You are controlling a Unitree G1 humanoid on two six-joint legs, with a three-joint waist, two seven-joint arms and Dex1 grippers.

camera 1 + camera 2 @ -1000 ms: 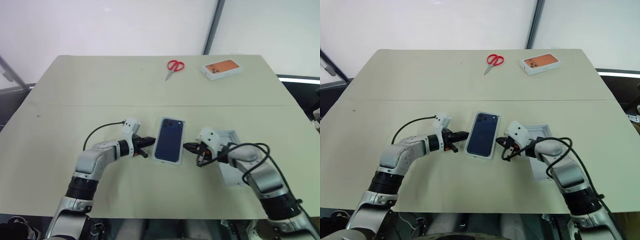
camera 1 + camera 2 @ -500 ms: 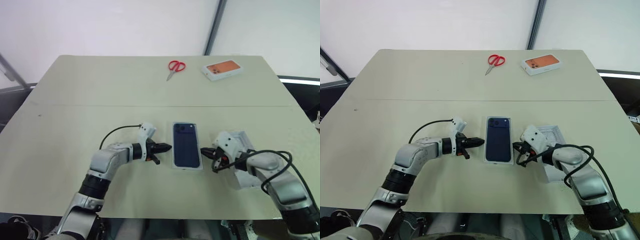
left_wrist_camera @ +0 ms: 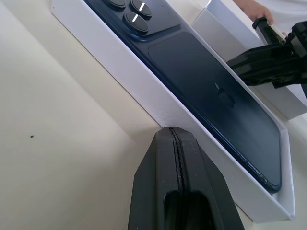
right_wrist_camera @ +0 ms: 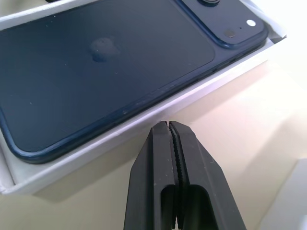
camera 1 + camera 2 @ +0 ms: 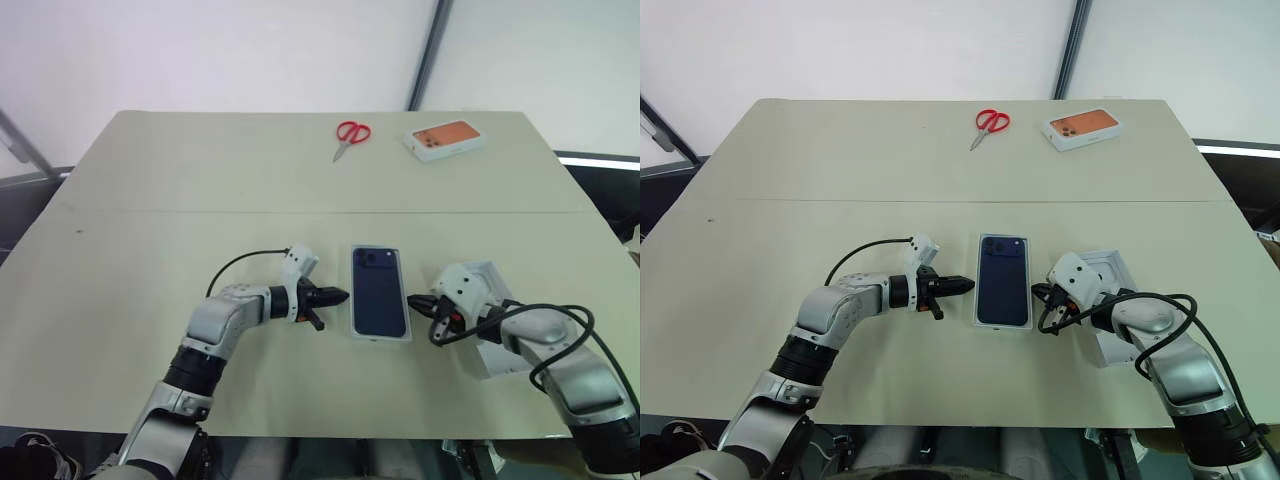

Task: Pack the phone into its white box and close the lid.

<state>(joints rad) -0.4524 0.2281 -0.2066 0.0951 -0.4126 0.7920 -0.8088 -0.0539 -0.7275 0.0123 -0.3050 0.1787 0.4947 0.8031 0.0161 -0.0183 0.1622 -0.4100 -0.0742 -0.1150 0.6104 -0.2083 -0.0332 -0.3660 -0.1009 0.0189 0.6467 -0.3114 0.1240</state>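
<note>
We see the phone (image 5: 379, 291) lying in the white box (image 3: 144, 91) mid-worktop (image 5: 150, 200), between our closed, empty left pincer (image 5: 340, 296) and right pincer (image 5: 412, 299); the lid (image 5: 497, 350) sits beside it, off.

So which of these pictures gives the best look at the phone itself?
The right wrist view: the phone lies close up in the white box, camera bump clear. The left wrist view shows it slantwise along its edge; the head views show it small, from above.
</note>
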